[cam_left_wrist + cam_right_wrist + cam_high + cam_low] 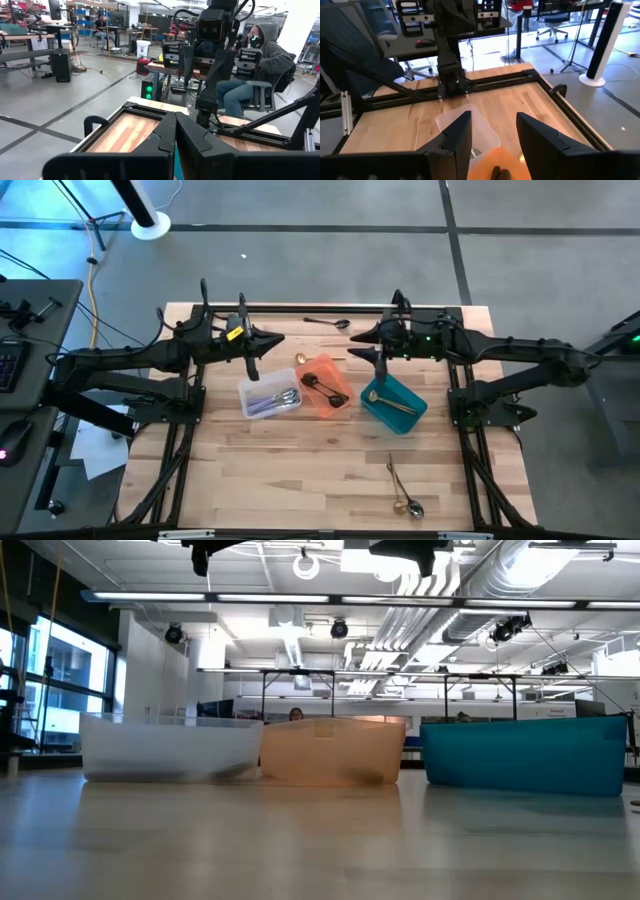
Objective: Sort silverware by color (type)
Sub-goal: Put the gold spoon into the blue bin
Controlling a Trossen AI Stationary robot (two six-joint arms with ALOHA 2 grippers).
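No readable text, labels, brands or numbers are showing anywhere: nothing legible on the bins, arms, table or room gear.

The orange bin (492, 167) is being cropped by the right wrist view's edge, its black silverware (501, 174) barely showing

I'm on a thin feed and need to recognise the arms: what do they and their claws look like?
Both arms are dark, almost black, jointed links on black frames bolted to the table. The left claw has a yellow tag on its wrist; the right claw has small green lights behind it. The fingers are black, angular wedges.
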